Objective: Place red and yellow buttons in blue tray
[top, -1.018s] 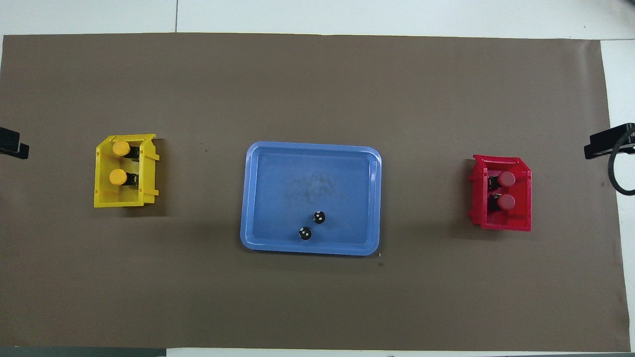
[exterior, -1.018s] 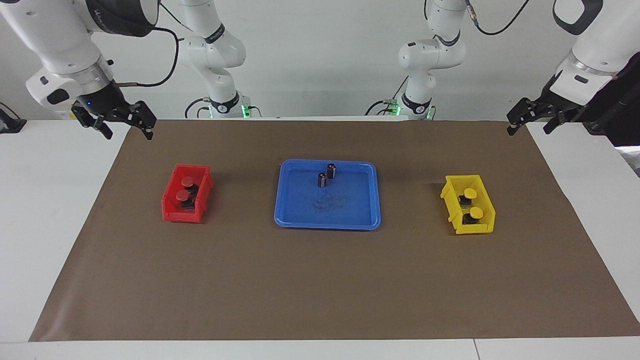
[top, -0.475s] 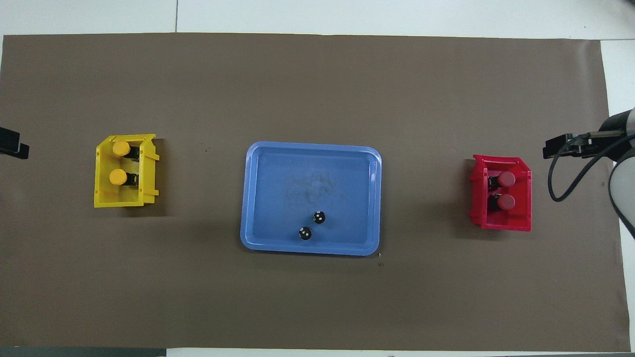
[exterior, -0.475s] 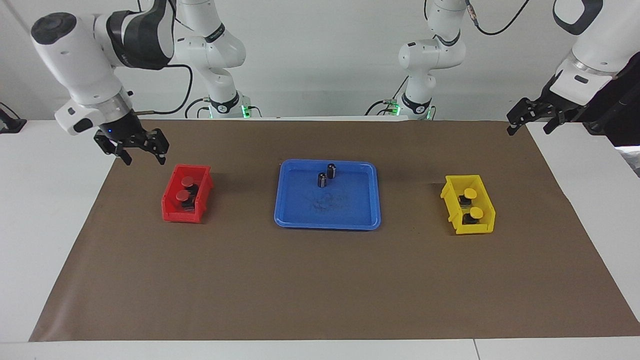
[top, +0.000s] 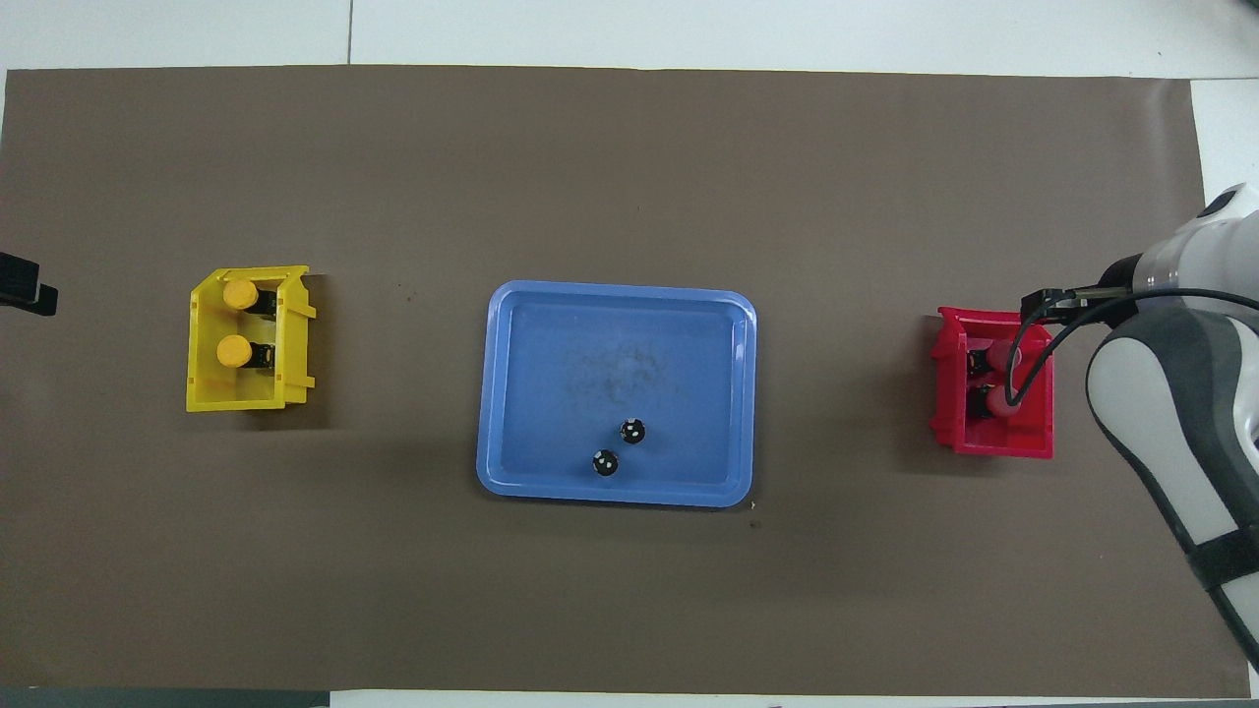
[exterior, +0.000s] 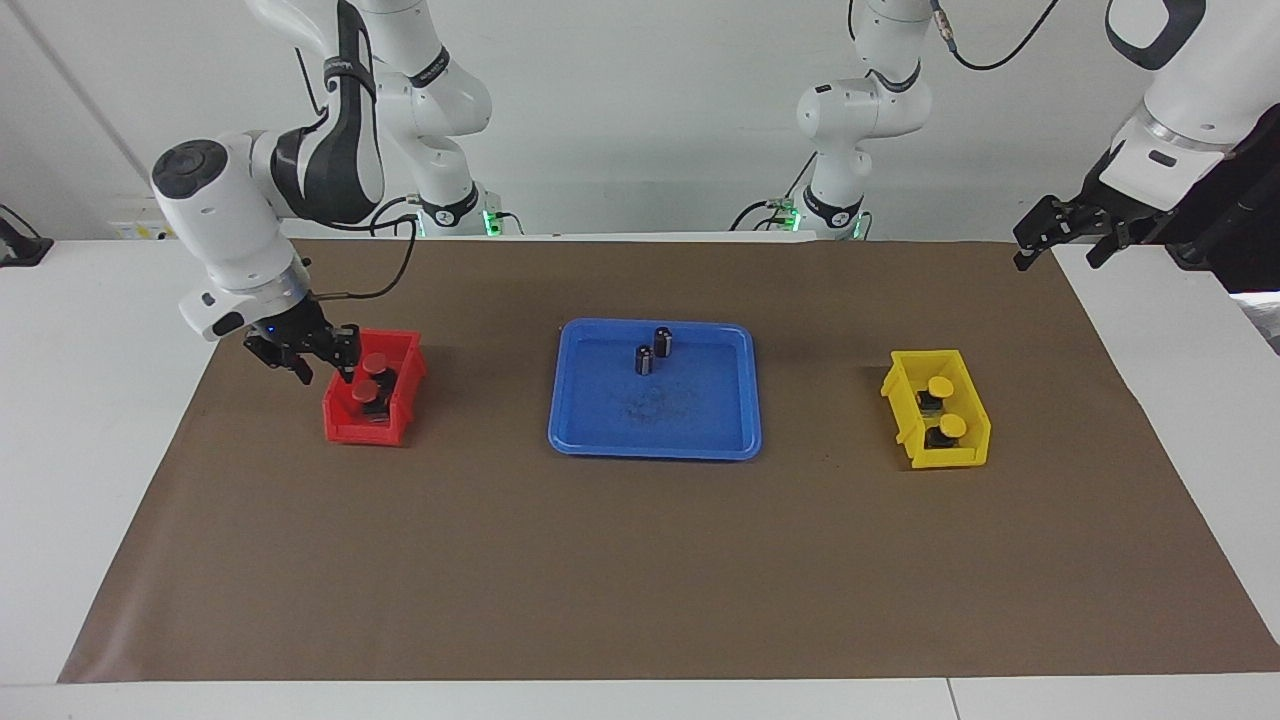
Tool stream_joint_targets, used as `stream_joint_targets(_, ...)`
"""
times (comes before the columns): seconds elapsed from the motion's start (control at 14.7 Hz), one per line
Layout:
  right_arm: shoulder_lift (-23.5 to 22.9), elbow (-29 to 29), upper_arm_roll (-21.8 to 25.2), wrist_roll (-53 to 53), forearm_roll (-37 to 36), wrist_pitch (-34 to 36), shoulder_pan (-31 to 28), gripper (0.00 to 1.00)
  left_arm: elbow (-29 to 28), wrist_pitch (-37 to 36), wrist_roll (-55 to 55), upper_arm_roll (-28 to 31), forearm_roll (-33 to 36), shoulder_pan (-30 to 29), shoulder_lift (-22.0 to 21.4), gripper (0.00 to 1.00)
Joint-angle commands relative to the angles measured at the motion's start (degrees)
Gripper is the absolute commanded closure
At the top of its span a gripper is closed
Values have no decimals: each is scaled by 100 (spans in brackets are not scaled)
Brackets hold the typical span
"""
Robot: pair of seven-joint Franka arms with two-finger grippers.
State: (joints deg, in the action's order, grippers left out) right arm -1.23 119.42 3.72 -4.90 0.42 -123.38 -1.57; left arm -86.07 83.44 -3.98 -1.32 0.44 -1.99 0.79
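Two red buttons [exterior: 376, 362] [exterior: 367, 388] sit in the small red bin [exterior: 365, 428], toward the right arm's end of the table. The two yellow buttons [exterior: 938, 386] [exterior: 952, 427] lie in the yellow bin [exterior: 945, 457], toward the left arm's end. Between the bins lies the blue tray [exterior: 700, 420]. My right gripper [exterior: 326, 375] hangs well above the red bin's outer rim, open with its fingers fairly close together, both tips still well above the buttons' caps. It holds nothing. My left gripper [exterior: 1057, 262] waits open above the mat's edge.
Two small dark cylinders [exterior: 644, 360] [exterior: 663, 342] stand in the tray, on its side nearer the robots. A brown mat [exterior: 640, 560] covers the table. The right arm's cable [top: 1023, 364] hangs across the red bin in the overhead view.
My right arm has swung down from the mat's edge toward the red bin's rim, and its fingers have narrowed. The left arm and all objects have stayed put.
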Motion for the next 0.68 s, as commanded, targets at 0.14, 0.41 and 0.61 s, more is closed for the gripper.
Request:
stream_joint_targets(0.14, 44, 459, -3, -81, 81, -538, 139, 45, -182, -47, -33, -17, 36, -21, -166, 0)
stream_joint_targets(0.41, 0, 714, -3, -502, 90, -899, 139, 44, -182, 14, -42, -87, 27, 75, -158, 0)
stream_joint_targets(0.61, 35, 890, 6, -767, 90, -1039, 122, 44, -182, 14, -7, -87, 27, 172, -166, 0)
